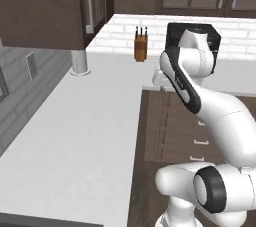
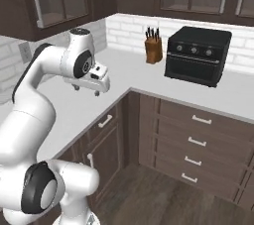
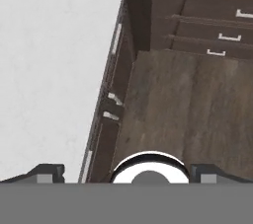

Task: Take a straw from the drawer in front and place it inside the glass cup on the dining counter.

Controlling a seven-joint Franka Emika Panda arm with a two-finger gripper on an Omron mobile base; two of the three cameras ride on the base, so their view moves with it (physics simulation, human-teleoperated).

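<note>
From your right base view you get the black toaster oven (image 2: 198, 55) sitting on the light grey counter (image 2: 124, 78), just right of the knife block (image 2: 153, 44). In the left base view the arm mostly covers the oven, but the knife block (image 1: 140, 45) is plain to see there, and left of it a white post (image 1: 79, 63) stands on the counter (image 1: 75, 136) under the dark upper cabinet (image 1: 45, 8).

The room is an L-shaped corner: pale counter, white brick backsplash behind the knife block, dark brown cabinets above and below it, wood floor. Below and right of the knife block you've got a stack of dark drawers (image 2: 196, 142) with small pale handles, all looking closed, so I can't say which one has the straw in it.

The gripper (image 2: 85, 90) hangs over the counter edge, left of the knife block and well apart from it. In the hand view its tips (image 3: 47, 172) sit far out at both bottom corners, so it's spread wide with nothing between them, looking down at the counter edge, cabinet fronts and floor.
</note>
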